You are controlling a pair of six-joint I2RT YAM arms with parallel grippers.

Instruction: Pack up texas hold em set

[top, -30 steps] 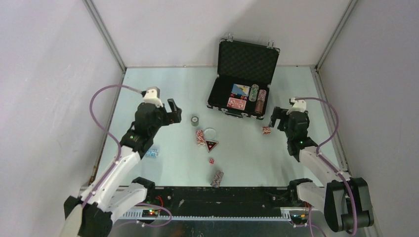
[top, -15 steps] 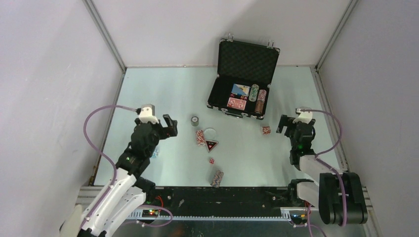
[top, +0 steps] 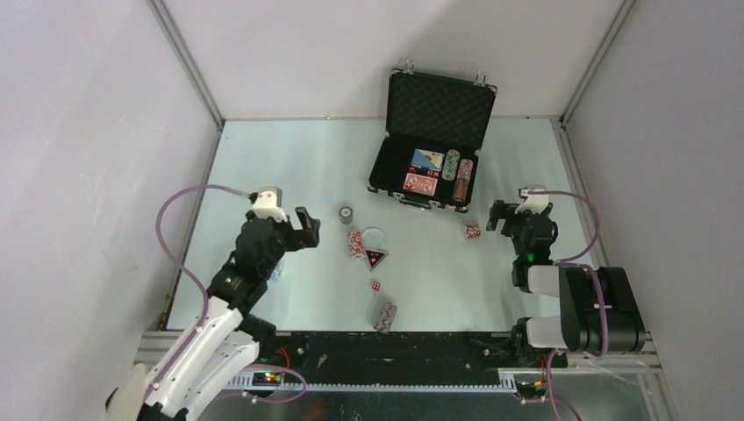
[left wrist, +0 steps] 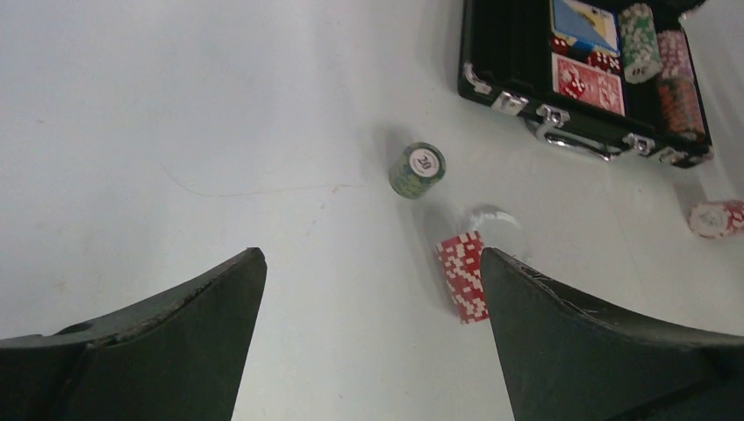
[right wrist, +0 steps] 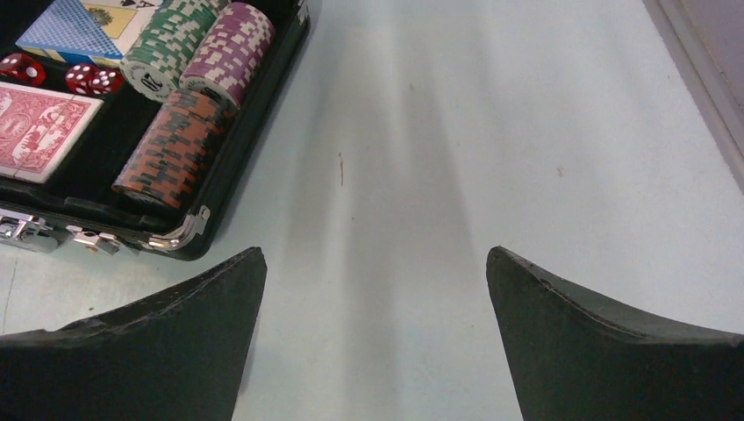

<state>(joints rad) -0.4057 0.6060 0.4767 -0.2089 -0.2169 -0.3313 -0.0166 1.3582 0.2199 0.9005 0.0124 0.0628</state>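
Observation:
The black briefcase (top: pixel 382 167) lies open at the back, its lid (top: pixel 441 105) upright. It holds two card decks (right wrist: pixel 39 118), red dice (right wrist: pixel 92 79) and three chip stacks (right wrist: pixel 175 145). On the table lie a green chip stack (left wrist: pixel 418 170), a red stack (left wrist: pixel 463 276), a clear token (top: pixel 375 235), a triangular dealer token (top: pixel 377 258), a red die (top: pixel 375 286), a stack (top: pixel 385 317) near the front and a small stack (top: pixel 473 231). My left gripper (top: pixel 307 228) hangs open left of the red stack. My right gripper (top: pixel 497 217) is open right of the small stack, nothing between its fingers.
Blue chips (top: pixel 272 272) show under the left arm. White walls with metal corner posts (top: pixel 189 66) close in the table on three sides. The black rail (top: pixel 395 346) with both arm bases runs along the near edge.
The left gripper has moved back a little toward the near edge. The right arm has folded up close to the right edge. Both grippers stayed open, and nothing on the table moved.

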